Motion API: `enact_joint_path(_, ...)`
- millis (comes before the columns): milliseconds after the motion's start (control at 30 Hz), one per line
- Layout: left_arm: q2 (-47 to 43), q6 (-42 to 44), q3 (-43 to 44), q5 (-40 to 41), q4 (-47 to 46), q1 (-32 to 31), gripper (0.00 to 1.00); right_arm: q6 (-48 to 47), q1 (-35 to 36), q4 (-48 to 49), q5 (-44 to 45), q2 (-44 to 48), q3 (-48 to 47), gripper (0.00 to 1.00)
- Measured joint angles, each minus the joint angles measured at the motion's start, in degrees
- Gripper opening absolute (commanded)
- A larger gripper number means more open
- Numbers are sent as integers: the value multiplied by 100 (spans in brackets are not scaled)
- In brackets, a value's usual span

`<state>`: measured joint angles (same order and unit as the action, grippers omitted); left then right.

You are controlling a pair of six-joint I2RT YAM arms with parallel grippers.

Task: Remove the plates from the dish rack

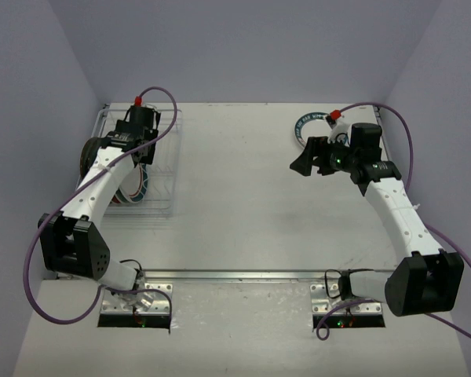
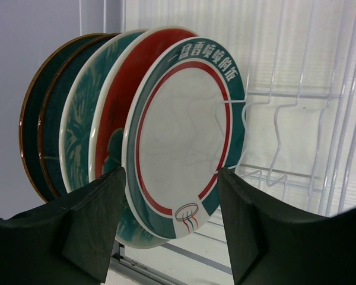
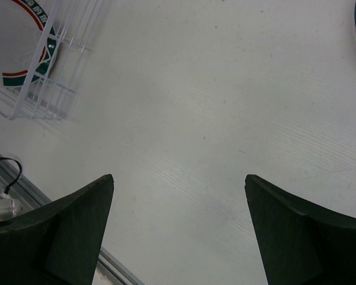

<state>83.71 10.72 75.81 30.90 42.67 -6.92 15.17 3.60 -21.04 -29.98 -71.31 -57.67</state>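
Five plates (image 2: 107, 130) stand on edge in the dish rack (image 2: 296, 124), packed face to face in one row. Two dark ones are at the back, then a teal patterned one and a red-rimmed one. The front plate (image 2: 184, 130) is white with a teal rim, a red ring and lettering along its top. Bare wire slots stand to the right of the row in the left wrist view. One more, a teal-rimmed flat plate (image 1: 308, 126), lies on the surface (image 1: 243, 204) near the far right corner, partly hidden by the right arm. The left end effector (image 2: 172, 172) is partly open and holds nothing. Its two fingers frame the lower part of the front plate, and whether either one touches the rim cannot be told. The right end effector (image 3: 179, 178) is spread wide and empty, hanging above bare surface just beside the flat plate. The rack sits in the far left corner, close to the left wall, with the left arm reaching over it. A broad bare stretch of surface lies between the rack and the flat plate.
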Motion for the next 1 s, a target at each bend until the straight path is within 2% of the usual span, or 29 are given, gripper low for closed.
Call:
enact_joint_path(267, 34, 75, -11, 40, -44, 252, 61, -21, 2, -4, -1, 0, 29, 91)
enact_joint_path(600, 174, 218, -429, -97, -255, 405, 46, -26, 2, -4, -20, 0, 46, 90)
enact_joint_path(667, 176, 248, -509, -88, -348, 407, 40, -27, 2, -3, -23, 0, 64, 90)
enact_joint_path(700, 176, 264, -550, -76, -393, 415, 33, -27, 2, -6, -25, 0, 69, 90)
enact_joint_path(767, 176, 273, -611, -111, -425, 435, 10, -27, 2, -7, -28, 0, 70, 89)
enact_joint_path(867, 167, 290, -646, -234, -425, 437, 1, -25, 2, -3, -47, 0, 75, 89)
enact_joint_path(1000, 118, 394, -553, -303, -329, 422, 0, -23, 2, 1, -80, 29, 146, 89)
